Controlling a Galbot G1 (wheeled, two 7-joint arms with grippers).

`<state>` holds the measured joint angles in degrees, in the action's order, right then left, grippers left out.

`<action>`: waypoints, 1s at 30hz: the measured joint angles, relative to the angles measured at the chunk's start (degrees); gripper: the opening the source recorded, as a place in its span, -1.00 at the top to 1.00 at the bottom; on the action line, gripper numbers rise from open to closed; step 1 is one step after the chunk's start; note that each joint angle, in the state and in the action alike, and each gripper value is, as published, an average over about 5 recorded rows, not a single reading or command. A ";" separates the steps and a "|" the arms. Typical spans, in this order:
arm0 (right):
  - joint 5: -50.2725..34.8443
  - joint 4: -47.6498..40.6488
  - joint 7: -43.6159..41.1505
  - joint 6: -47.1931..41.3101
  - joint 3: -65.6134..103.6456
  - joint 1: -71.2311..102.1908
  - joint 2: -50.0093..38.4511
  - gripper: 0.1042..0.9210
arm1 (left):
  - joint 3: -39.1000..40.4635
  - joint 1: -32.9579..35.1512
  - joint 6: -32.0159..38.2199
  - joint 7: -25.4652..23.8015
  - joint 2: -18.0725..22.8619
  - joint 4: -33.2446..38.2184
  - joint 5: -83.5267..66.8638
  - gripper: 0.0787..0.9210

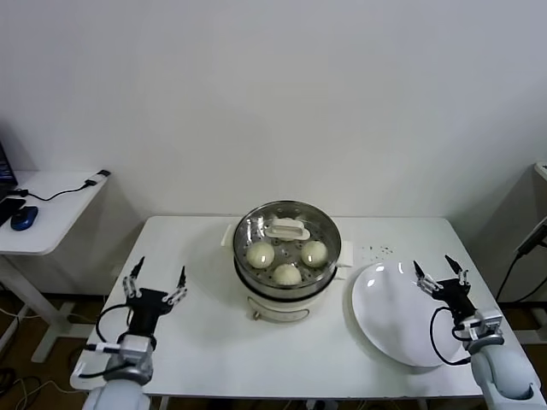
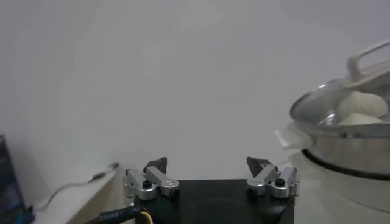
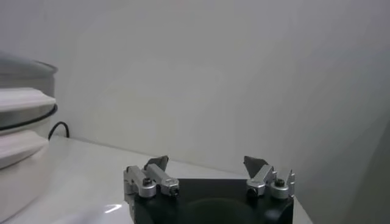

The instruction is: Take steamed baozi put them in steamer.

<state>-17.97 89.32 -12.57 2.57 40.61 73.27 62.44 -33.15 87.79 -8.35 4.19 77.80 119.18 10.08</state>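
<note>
The steel steamer [image 1: 287,253] stands on its cream-white pot base at the table's middle. Three cream-white baozi [image 1: 260,254] [image 1: 314,252] [image 1: 287,274] show inside it, under a glass lid with a white handle [image 1: 286,229]. A fourth baozi is hidden if present. The steamer also shows in the left wrist view [image 2: 344,131] and the right wrist view [image 3: 24,73]. My left gripper [image 1: 155,279] is open and empty over the table's left part. My right gripper [image 1: 441,274] is open and empty over the right edge of the white plate [image 1: 389,318].
The flat white plate lies empty right of the steamer. A side table [image 1: 43,213] with a blue mouse [image 1: 24,217] and cables stands at the far left. A white wall runs behind the table.
</note>
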 measured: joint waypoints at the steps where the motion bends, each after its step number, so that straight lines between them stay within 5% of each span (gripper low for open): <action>1: -0.21 0.34 -0.07 -0.18 0.09 0.25 0.00 -0.76 | -0.68 0.59 1.00 0.05 0.45 -0.30 -1.08 -0.77; 30: -3.24 4.36 -0.98 -2.07 1.64 3.82 -0.33 -0.76 | -5.85 6.93 9.29 0.01 4.81 -1.15 -10.92 -0.77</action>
<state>-21.21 93.68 -13.54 0.50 42.25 77.09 62.11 -39.00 94.71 0.94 4.20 82.61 118.03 -0.84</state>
